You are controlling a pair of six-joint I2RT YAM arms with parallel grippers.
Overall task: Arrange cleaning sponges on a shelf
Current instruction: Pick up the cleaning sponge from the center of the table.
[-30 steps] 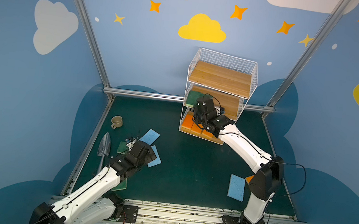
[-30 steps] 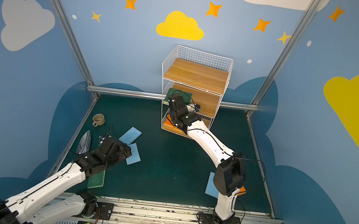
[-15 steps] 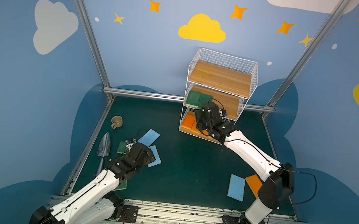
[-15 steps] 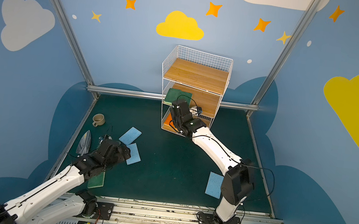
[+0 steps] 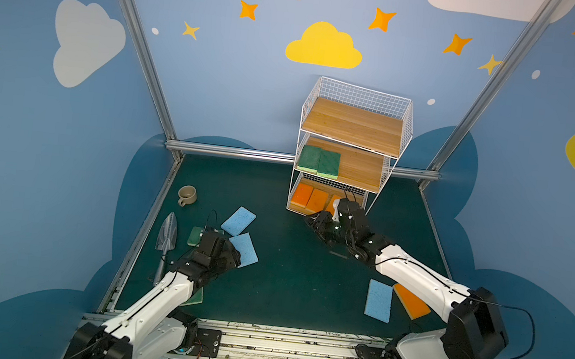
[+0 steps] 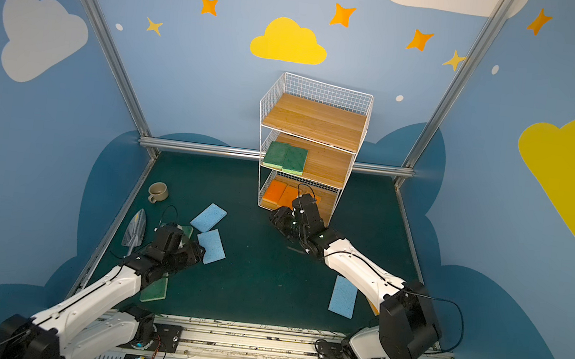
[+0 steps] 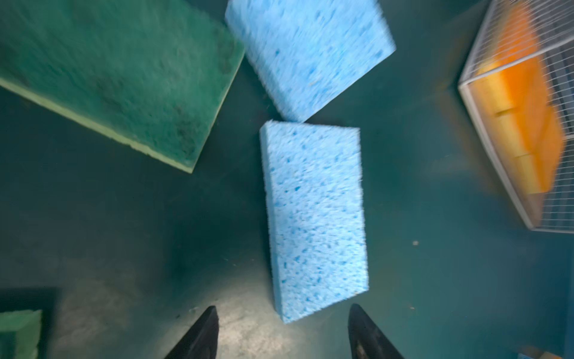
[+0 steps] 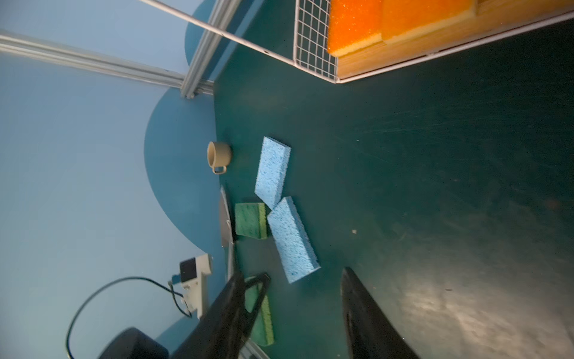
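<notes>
Left wrist view: my left gripper (image 7: 282,314) sits partly open, empty, so I'd straddle the nearer blue sponge (image 7: 313,217) squarely across its width before closing.

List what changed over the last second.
The right gripper let go at the middle board of the shelf and drew back down to the table in front of it, empty, jaws apart. Two green sponges now lie uncovered on that board. The left gripper narrowed its jaws around the end of a blue sponge without touching it. The loose sponges, mug and trowel stayed put.
</notes>
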